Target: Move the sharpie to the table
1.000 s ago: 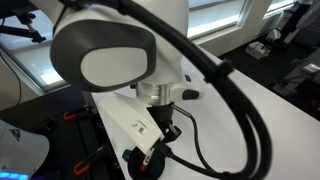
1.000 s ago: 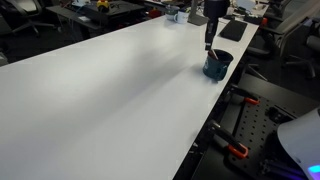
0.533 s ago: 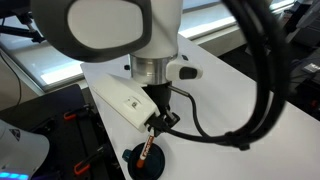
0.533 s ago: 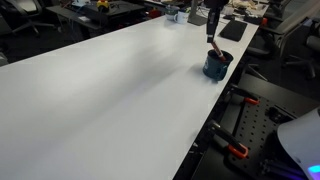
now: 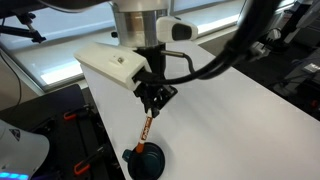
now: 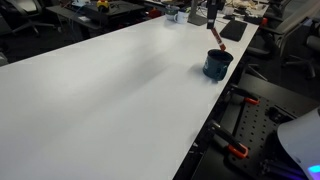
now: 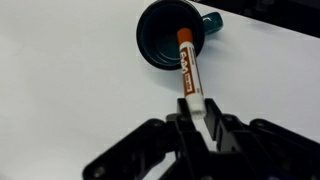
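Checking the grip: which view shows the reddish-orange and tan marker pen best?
The wrist view: the reddish-orange and tan marker pen shows large, one end clamped in the gripper. Both exterior views show the pen only as a thin sliver.

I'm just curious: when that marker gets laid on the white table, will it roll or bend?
It is probably stiff: the marker hangs straight from the gripper, held by one end. Its round barrel would likely roll on the smooth table if nudged. Being thin, it seems light.

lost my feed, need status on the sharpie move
Gripper: jaws shut on sharpie. Sharpie hangs above dark cup. Only the cup below it; table alongside.
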